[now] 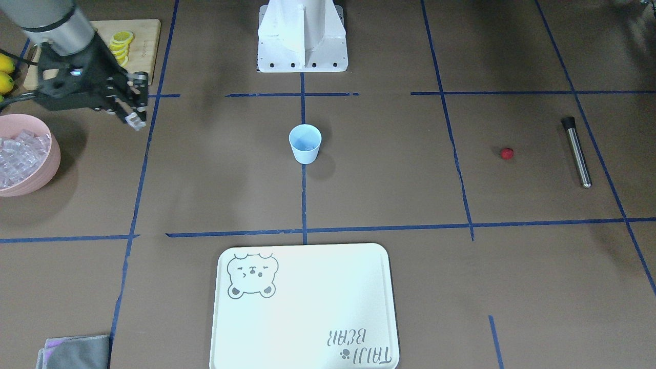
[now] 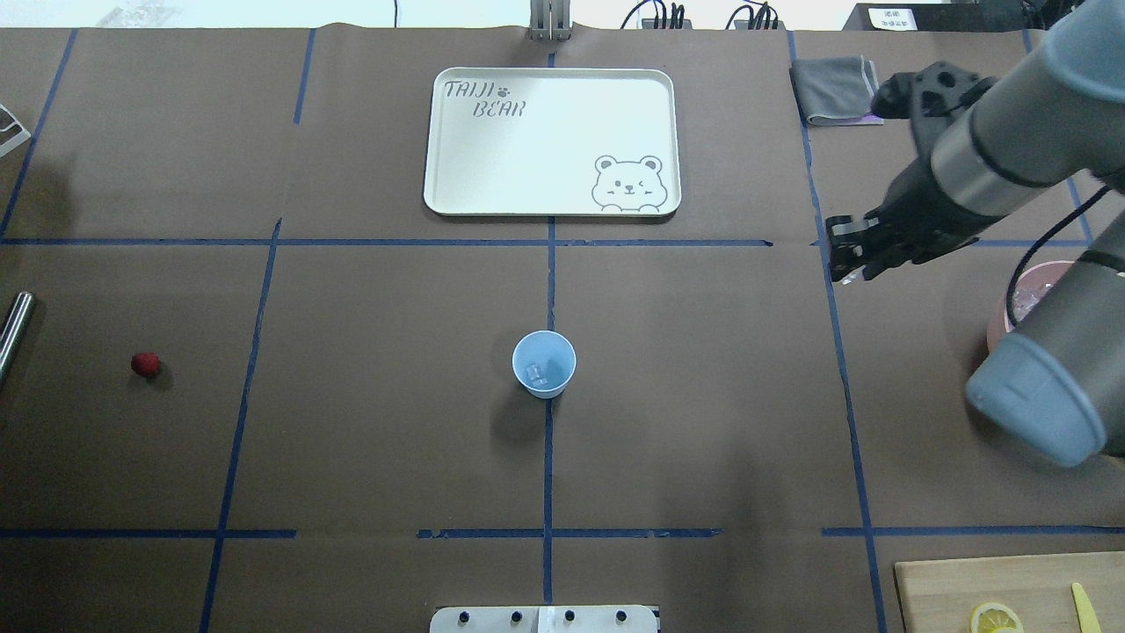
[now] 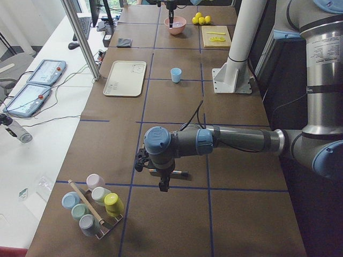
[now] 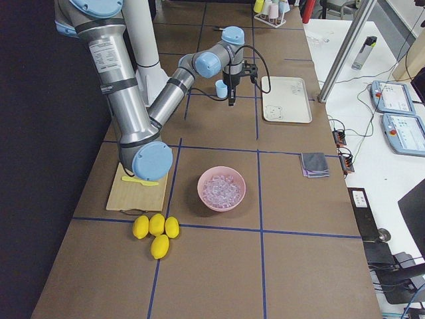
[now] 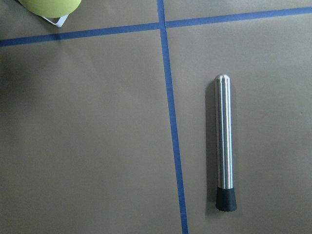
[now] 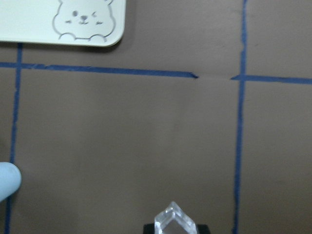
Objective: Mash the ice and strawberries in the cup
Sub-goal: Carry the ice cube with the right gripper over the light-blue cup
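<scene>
Right gripper (image 1: 134, 119): the jaws are drawn narrow on a single clear ice cube (image 6: 174, 223), pinched between the fingertips. It is raised off the table over bare brown paper, between the pink bowl and the cup and well apart from the cup.
Left gripper (image 3: 162, 186): it shows only in the side camera at the table's end, where it hangs over the table. Whether the jaws are spread or closed cannot be told. Its wrist camera looks straight down on the muddler.
Cup (image 2: 544, 363): it stands upright at mid-table on the centre blue tape line. At least one clear cube lies in its bottom.
Strawberry (image 1: 507, 153): it lies alone on the paper on the robot's left side, well apart from the cup. It is near the muddler but not touching it.
Muddler (image 5: 224, 141): a steel rod with a black end, lying flat just beside a tape line.
Pink bowl (image 1: 51, 159): it sits on the robot's right side and holds a heap of clear ice cubes (image 1: 18, 154).
Tray (image 2: 552, 141): white with a bear print, on the far side of the cup from the robot.
Cutting board (image 1: 146, 38): wooden, carrying lemon slices (image 1: 121, 43), with whole lemons (image 4: 156, 229) just beside it.
Cloth (image 1: 74, 353): grey and folded, near the operators' edge.
</scene>
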Available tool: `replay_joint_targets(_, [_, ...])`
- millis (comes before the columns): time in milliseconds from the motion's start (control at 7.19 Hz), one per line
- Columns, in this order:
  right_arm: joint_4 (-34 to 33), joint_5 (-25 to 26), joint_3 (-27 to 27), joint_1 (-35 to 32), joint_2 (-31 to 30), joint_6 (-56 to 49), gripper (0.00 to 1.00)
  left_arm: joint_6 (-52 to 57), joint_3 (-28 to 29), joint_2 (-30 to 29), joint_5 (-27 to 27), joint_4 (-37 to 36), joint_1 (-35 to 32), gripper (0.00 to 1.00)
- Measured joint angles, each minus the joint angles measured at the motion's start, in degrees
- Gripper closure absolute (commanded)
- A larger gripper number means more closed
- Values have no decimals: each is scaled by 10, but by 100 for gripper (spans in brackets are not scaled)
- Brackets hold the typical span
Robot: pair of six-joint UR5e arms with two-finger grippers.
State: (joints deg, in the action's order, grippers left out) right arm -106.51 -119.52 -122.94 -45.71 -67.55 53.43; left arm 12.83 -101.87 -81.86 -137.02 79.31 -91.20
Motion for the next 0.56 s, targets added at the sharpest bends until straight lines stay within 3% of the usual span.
replay_joint_targets(557, [2, 113, 107, 147, 181, 197, 98, 0, 1, 0, 0, 0, 0, 0])
